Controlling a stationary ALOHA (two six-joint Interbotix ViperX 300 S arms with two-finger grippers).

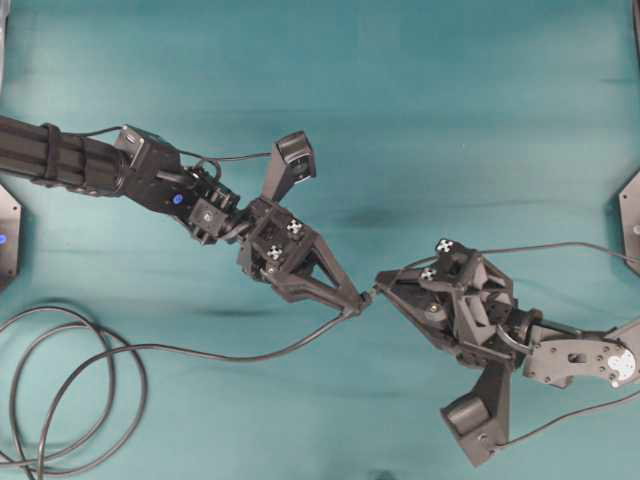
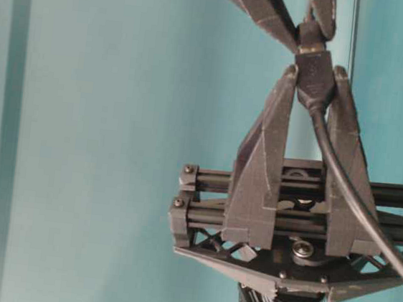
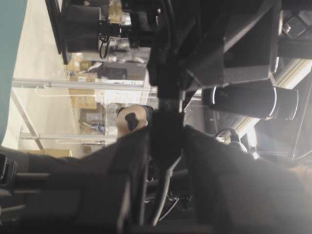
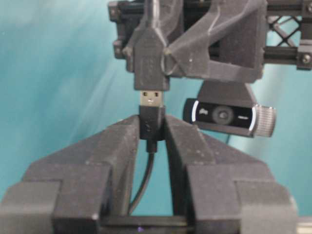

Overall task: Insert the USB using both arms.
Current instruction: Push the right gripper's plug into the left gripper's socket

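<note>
Above the table's (image 1: 420, 110) middle, bare cloth all around.
My right gripper (image 4: 152, 127) clenches the USB (image 4: 151, 105), its tip entering the socket (image 4: 148, 58) clamped in my left gripper (image 1: 352, 303).

Teal table cloth (image 1: 420, 90)

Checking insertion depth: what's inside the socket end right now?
Can't see inside. In the right wrist view the USB, held by the right gripper, shows most of its silvery tip below the socket end that the left gripper holds; anything deeper is covered.
</note>
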